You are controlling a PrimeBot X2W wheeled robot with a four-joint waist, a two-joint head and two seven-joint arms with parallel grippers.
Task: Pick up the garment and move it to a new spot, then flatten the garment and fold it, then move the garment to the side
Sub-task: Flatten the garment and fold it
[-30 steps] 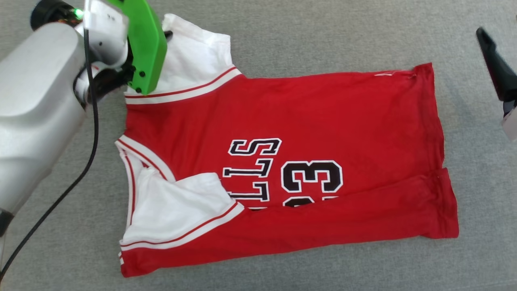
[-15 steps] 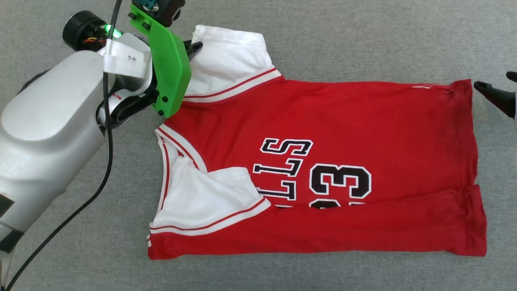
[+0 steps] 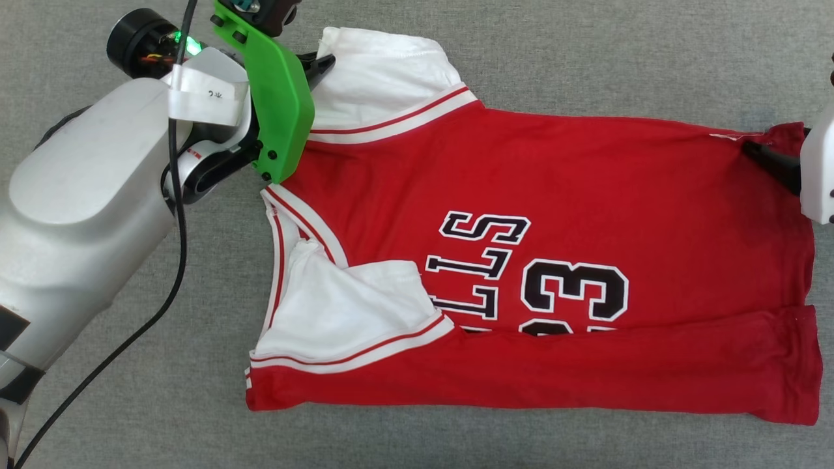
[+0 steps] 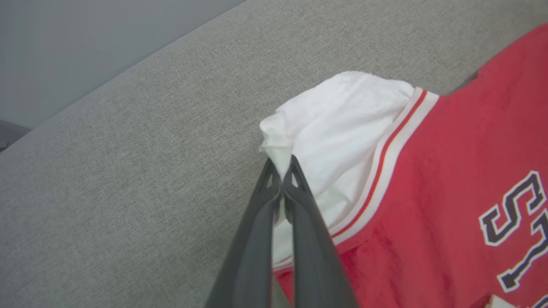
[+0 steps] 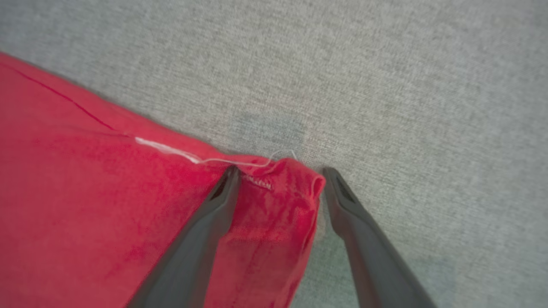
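The garment, a red jersey with white sleeves and black lettering, lies spread on a grey fabric surface with its near long edge folded over. My left gripper is at its far left, shut on the tip of the far white sleeve, which is pinched between the left gripper's fingers. My right gripper is at the far right hem corner. In the right wrist view that gripper is open, its fingers straddling the red corner, one over the cloth, the other over the grey surface.
The grey fabric surface extends on all sides of the jersey. My pale left forearm and a black cable cover the left. In the left wrist view the surface's edge runs diagonally, with a grey wall beyond.
The head camera has shifted. My right gripper has come in from beyond the right side to the far hem corner. The left gripper stays shut on the sleeve.
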